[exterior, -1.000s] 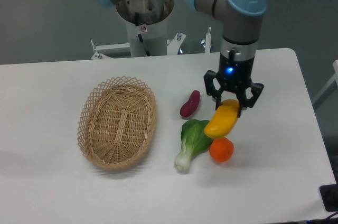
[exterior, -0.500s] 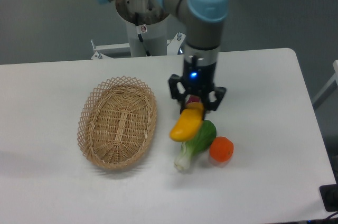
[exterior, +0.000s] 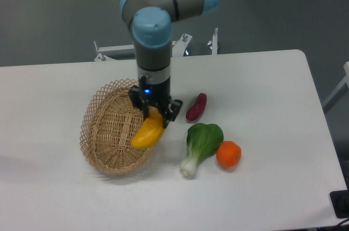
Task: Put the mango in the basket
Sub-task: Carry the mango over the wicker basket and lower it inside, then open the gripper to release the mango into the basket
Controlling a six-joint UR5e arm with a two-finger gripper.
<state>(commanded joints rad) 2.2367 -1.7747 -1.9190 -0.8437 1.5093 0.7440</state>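
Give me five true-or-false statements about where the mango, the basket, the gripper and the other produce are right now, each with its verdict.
1. The gripper is shut on the mango. True.
2. The mango lies on the table beside the orange fruit. False: it hangs from the gripper over the basket.
3. The leafy green is inside the basket. False: it lies on the table to the basket's right in the picture.
4. The dark purple-red vegetable lies outside the basket. True.
5. The basket already holds the orange fruit. False: that fruit sits on the table next to the leafy green.
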